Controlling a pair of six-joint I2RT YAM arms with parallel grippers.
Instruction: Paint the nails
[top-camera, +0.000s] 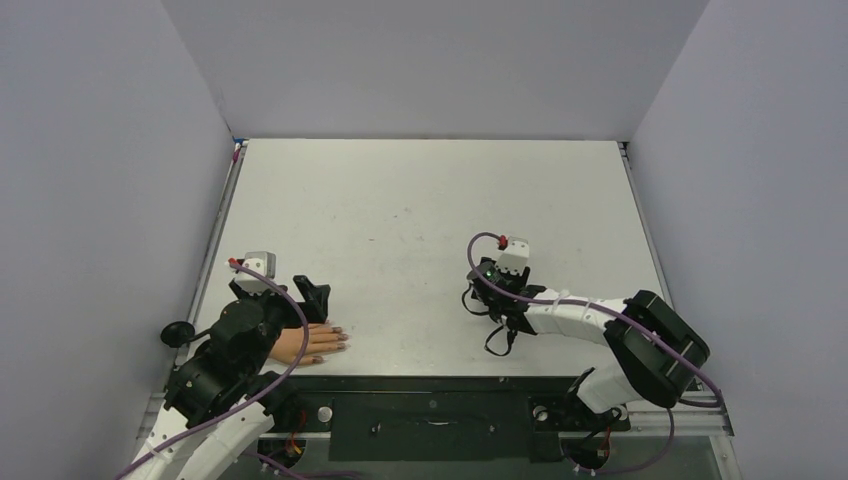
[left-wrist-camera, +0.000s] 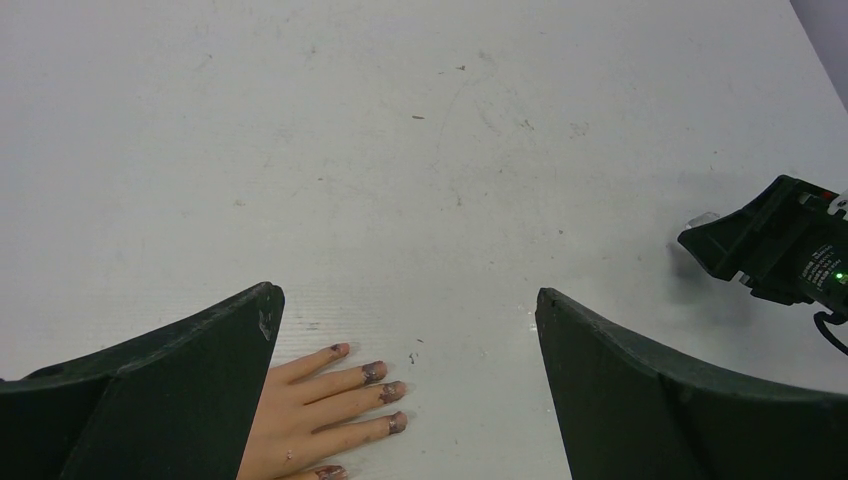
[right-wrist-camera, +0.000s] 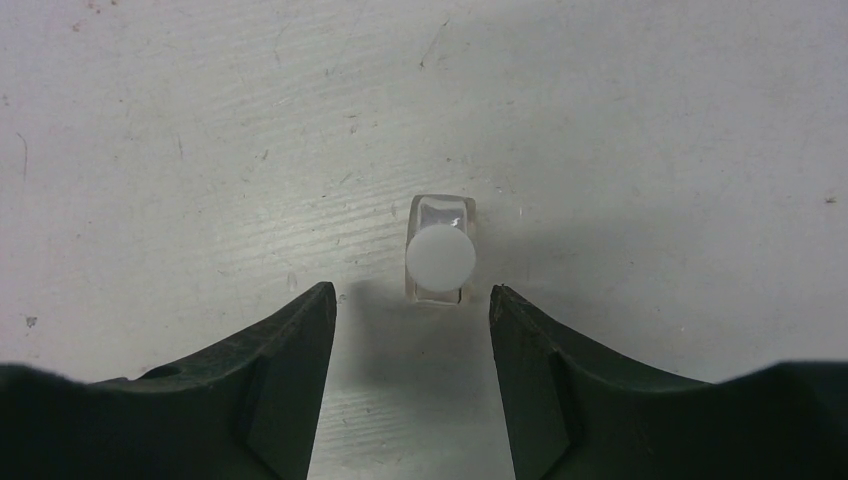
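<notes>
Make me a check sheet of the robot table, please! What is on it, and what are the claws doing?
Surface: white table, flat, with scuffs and little specks.
Job's things: peach fake hand lying flat at the near left; its nails look dark and smudgy. Tiny clear bottle with a white cap, standing by the right arm.
Clutter: nothing seen.
Grippers: left gripper open, above the fake hand. Right gripper open, fingertips either side of the bottle's near end, not touching it.
Cables: purple cable running along each arm.
Surroundings: plain grey walls on three sides.
</notes>
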